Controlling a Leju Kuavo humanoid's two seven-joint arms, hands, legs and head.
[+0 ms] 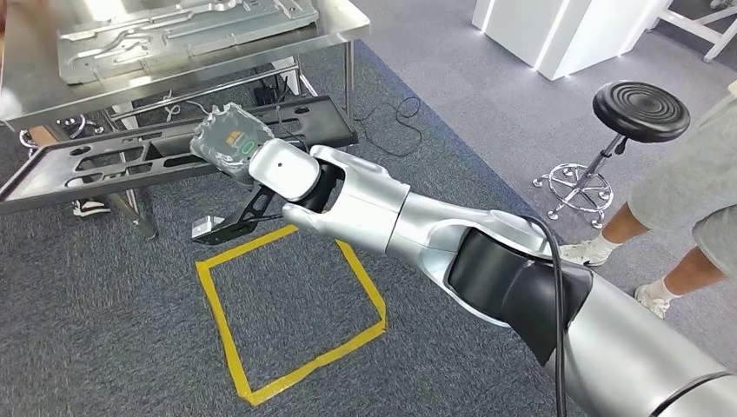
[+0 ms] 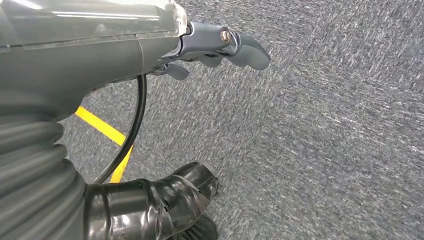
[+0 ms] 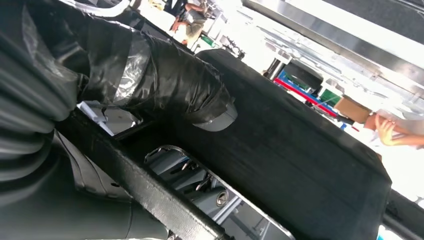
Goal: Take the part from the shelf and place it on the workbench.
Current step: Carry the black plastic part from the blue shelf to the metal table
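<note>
The right robot hand [image 3: 165, 90] grips the black part [image 1: 174, 156] just below the steel desk [image 1: 339, 26], so it should lift level; the left robot hand [image 2: 220, 47] hangs unclenched.

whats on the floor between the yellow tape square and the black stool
Bare grey carpet, with the robot's right arm crossing above it in the head view, lies between the yellow tape square and the black stool.

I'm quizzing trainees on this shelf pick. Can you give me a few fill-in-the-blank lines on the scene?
1. The right hand grips the long ____ part.
2. The tape square on the carpet is ____.
3. The left hand hangs above the grey ____.
4. The round stool has a ____ seat.

Answers: black; yellow; carpet; black
</note>
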